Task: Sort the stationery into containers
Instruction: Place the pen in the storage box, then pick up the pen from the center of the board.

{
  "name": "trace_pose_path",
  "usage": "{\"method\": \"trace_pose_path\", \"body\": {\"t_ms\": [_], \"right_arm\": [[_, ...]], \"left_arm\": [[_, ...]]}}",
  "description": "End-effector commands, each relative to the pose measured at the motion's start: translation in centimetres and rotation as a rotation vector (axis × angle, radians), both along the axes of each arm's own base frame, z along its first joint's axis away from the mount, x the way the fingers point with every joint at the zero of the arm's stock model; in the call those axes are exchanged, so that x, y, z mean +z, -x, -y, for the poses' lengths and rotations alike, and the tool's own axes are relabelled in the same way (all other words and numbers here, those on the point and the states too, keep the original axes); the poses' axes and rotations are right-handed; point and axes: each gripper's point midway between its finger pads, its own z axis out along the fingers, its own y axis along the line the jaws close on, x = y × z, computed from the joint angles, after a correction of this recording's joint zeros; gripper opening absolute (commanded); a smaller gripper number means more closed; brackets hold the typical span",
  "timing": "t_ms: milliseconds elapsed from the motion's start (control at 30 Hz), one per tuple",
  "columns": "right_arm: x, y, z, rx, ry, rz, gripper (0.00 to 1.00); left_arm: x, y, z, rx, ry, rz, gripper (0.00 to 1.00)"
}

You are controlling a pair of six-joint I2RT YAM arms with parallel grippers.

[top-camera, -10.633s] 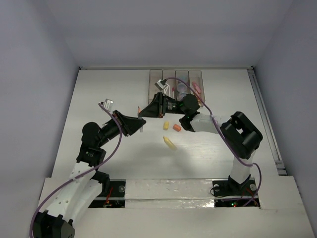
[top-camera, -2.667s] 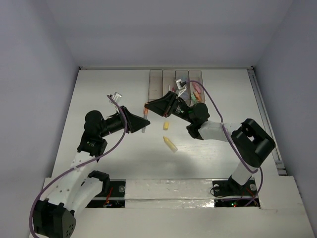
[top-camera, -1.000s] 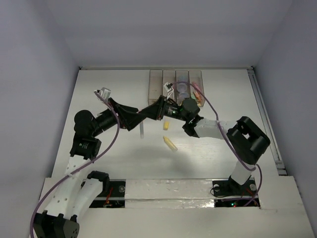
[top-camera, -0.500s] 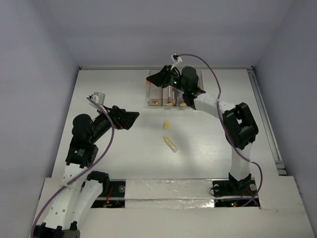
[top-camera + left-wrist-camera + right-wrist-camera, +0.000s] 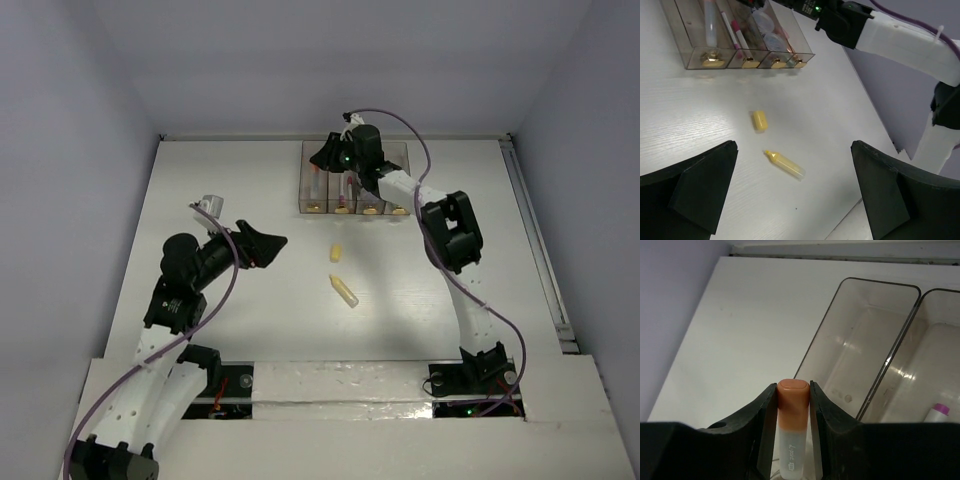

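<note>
My right gripper (image 5: pixel 793 390) is shut on an orange-capped marker (image 5: pixel 792 412) with a clear barrel, held upright between the jaws. It hovers over the far end of the leftmost of the containers (image 5: pixel 865 365), seen from above at the back of the table (image 5: pixel 355 185). A yellow marker (image 5: pixel 343 290) and a small yellow cap (image 5: pixel 336 253) lie on the table between the arms. My left gripper (image 5: pixel 266 244) stands open, left of them; in the left wrist view the yellow marker (image 5: pixel 785 165) lies between its spread fingers (image 5: pixel 700 190), beyond their tips.
In the left wrist view the bins (image 5: pixel 747 62) hold a whitish marker (image 5: pixel 710 25), a pink marker (image 5: pixel 733 32) and clear rolls (image 5: pixel 767 32). The right arm (image 5: pixel 450 235) stretches along the table's right half. Walls close the table on three sides.
My right gripper has swung from the table's middle up to the far end of the containers, carrying the orange-capped marker. My left gripper has drawn back to the left, open.
</note>
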Motion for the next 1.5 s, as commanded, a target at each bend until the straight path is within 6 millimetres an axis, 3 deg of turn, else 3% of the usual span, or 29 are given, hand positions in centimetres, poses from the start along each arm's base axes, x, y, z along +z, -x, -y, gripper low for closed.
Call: {"method": "trace_pose_path", "body": {"t_ms": [0,67,100,200,233,300,367,400,433,467,500,533,567,600,633,667,700,733,767,800,867,900,933,1000,1033,1100,1167,1400,1467], "right_arm": [[1.3,-1.6,0.0,-0.022,0.038,0.049,0.07],[1.2,-1.8,-0.2,-0.015,0.045,0.041,0.25],[1.3,-1.7,-0.2,-0.015,0.046,0.039,0.45],[2.3,-1.5,0.1,-0.022,0.05,0.054,0.66],[2.7,-1.3,0.2,-0.021,0.051,0.062,0.68],[3.4,-0.9,0.4,-0.014,0.056,0.077,0.69],[5.9,-0.2,0.7,-0.009,0.046,0.111,0.7],[5.4,0.4,1.0,-0.004,0.06,0.105,0.7],[8.1,1.1,1.4,-0.004,0.042,0.149,0.7],[8.8,1.7,1.7,-0.004,0.041,0.16,0.7],[6.8,2.9,2.2,0.003,0.063,0.124,0.69],[9.7,4.1,2.8,0.003,0.039,0.175,0.69],[9.8,5.0,3.1,0.008,0.04,0.175,0.68],[9.6,5.9,3.6,0.009,0.045,0.168,0.68],[7.1,7.4,4.3,0.008,0.065,0.122,0.68],[8.8,8.7,5.0,0.005,0.049,0.147,0.67],[8.5,9.5,5.5,-0.002,0.055,0.137,0.67],[6.0,10.9,6.3,-0.005,0.081,0.085,0.67],[5.7,11.8,6.8,-0.009,0.088,0.073,0.67],[6.8,12.8,7.4,-0.012,0.083,0.088,0.67],[4.7,14.8,8.5,-0.012,0.115,0.034,0.67],[5.6,15.8,9.1,-0.013,0.118,0.051,0.66],[4.9,16.4,9.8,-0.028,0.142,0.026,0.65],[3.3,18.0,11.0,-0.042,0.185,-0.011,0.64],[3.8,18.6,11.9,-0.073,0.195,-0.006,0.64],[3.4,19.7,13.0,-0.096,0.213,-0.018,0.64],[5.0,20.9,13.8,-0.107,0.21,0.005,0.64],[7.4,24.9,15.8,-0.114,0.168,0.066,0.63],[6.9,25.6,16.1,-0.113,0.172,0.065,0.63]], "left_arm": [[0.1,0.5,0.8,-0.036,0.036,0.016,0.95],[-0.2,0.6,1.0,-0.041,0.041,0.008,0.87],[-0.3,0.6,1.0,-0.038,0.041,0.004,0.83],[-0.6,0.9,1.4,-0.052,0.043,-0.006,0.74],[-0.8,0.8,1.5,-0.054,0.044,-0.012,0.72],[-1.2,0.9,1.8,-0.063,0.051,-0.025,0.71],[-1.7,1.1,2.4,-0.078,0.058,-0.042,0.69],[-2.2,1.2,2.7,-0.083,0.061,-0.056,0.69],[-2.2,1.3,3.0,-0.089,0.076,-0.06,0.68],[-2.5,1.6,3.6,-0.103,0.078,-0.067,0.68],[-2.9,1.7,3.9,-0.108,0.078,-0.078,0.67],[-3.2,1.5,4.1,-0.097,0.079,-0.085,0.66],[-3.4,1.9,4.8,-0.117,0.078,-0.092,0.66],[-3.8,2.0,5.1,-0.119,0.076,-0.102,0.66],[-4.4,1.9,5.4,-0.118,0.069,-0.118,0.65],[-4.8,1.8,5.7,-0.106,0.064,-0.131,0.65],[-5.2,2.4,6.6,-0.131,0.054,-0.143,0.64],[-6.2,2.3,7.1,-0.129,0.033,-0.172,0.63],[-6.6,2.1,7.3,-0.104,0.019,-0.18,0.63],[-6.8,3.0,8.6,-0.141,0.01,-0.189,0.61],[-8.1,3.0,9.6,-0.118,-0.032,-0.221,0.58],[-7.9,3.0,10.2,-0.116,-0.038,-0.224,0.54],[-9.2,4.0,11.4,-0.142,-0.082,-0.257,0.54],[-9.3,3.8,12.4,-0.11,-0.11,-0.257,0.52],[-10.8,4.6,13.3,-0.116,-0.157,-0.289,0.52],[-11.2,4.6,14.2,-0.109,-0.176,-0.3,0.52],[-12.6,5.0,15.0,-0.114,-0.216,-0.325,0.54],[-16.1,3.4,15.6,-0.053,-0.35,-0.359,0.57],[-16.7,2.8,16.1,-0.041,-0.394,-0.369,0.58]]}}
